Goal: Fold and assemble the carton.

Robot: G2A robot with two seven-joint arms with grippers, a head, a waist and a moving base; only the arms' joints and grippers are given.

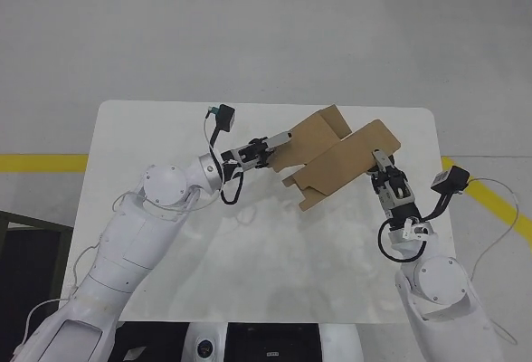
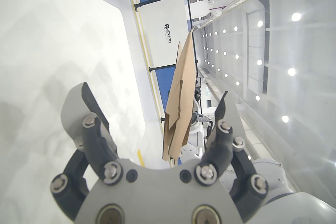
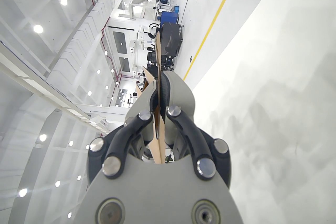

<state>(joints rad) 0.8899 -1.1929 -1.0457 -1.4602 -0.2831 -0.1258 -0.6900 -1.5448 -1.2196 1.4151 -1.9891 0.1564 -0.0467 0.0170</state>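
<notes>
Clamping the cardboard carton (image 1: 338, 156) by one edge, the right gripper (image 3: 158, 83) is holding it aloft. The left gripper (image 2: 155, 91) is gaping open around the opposite edge.

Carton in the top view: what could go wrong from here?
1. Only the right gripper is clamped on the carton, at one edge, so the flat sheet might pivot or slip down toward the table.
2. The left gripper is open, with the carton off-centre between its fingers. Closing there could pinch the loose flaps together or crease them.
</notes>
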